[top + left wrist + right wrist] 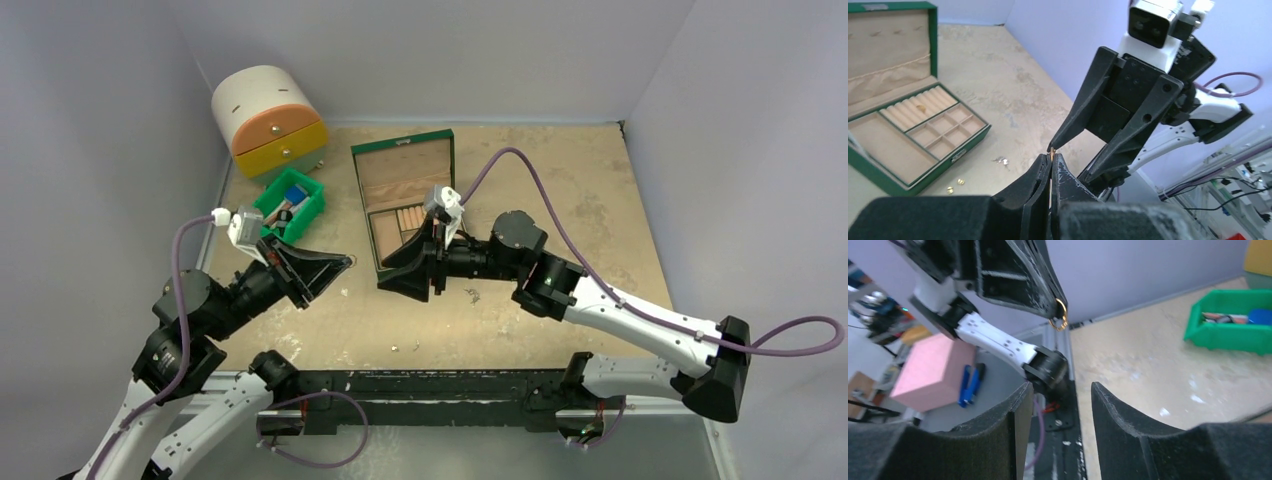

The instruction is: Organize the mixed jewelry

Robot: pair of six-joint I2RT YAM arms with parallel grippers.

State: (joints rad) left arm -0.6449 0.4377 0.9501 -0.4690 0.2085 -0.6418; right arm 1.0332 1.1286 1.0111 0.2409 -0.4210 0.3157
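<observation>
**Left gripper clamped on a gold ring, right gripper open beside it**

The left gripper's fingers are pressed together, and the gold ring is pinched at their tips, held in the air above the bench. In the right wrist view the ring hangs just under the left fingertip. A smaller loop seems to dangle below it, though the blur leaves that uncertain.

The right gripper faces the left one, tip to tip, with its jaws spread wide. In the left wrist view its upper fingertip sits just beside the ring. Whether it touches the ring I cannot tell. From above, the two grippers meet just near of the green jewellery box, toward its left corner.

The box lies open in the middle of the bench, its lid folded back to the far side. A second gold piece sits in the padded ring rolls, and the small square compartments beside them look bare.

Two gold studs lie on the bench just outside the box's front wall. A small silver piece lies a little beyond them. A few more tiny specks lie toward the near edge.

A green bin stands left of the box, and a round drawer cabinet stands in the far left corner.
</observation>
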